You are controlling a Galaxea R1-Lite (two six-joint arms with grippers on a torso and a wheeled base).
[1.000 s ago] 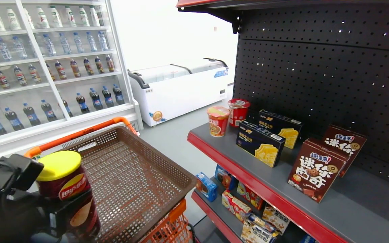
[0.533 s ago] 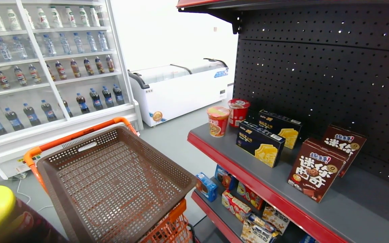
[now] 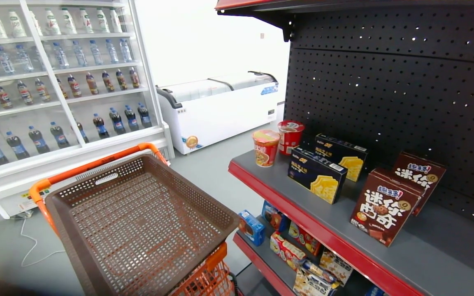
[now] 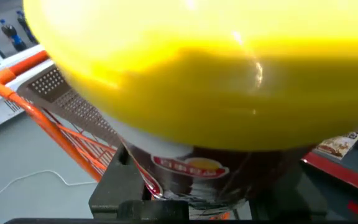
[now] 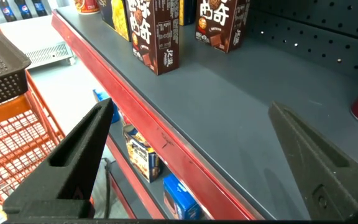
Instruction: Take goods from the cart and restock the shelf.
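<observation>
One yellow-lidded chip canister (image 4: 194, 74), clamped in left end effector (image 4: 188, 199) beside cart (image 3: 204, 195) at 7 o'clock. Probably light, stiff, slick, dentable; best gripped mid-wall. Right end effector (image 5: 191, 118) spread above shelf (image 5: 229, 124).

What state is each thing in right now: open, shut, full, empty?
Brown perforated plastic basket: empty.
Yellow-lidded dark red chip can: lid on, clamped in left gripper.
Right gripper: open, empty.
Red noodle cups: upright, lids on.
Brown snack boxes: standing, closed.
Dark blue snack boxes: standing, closed.
</observation>
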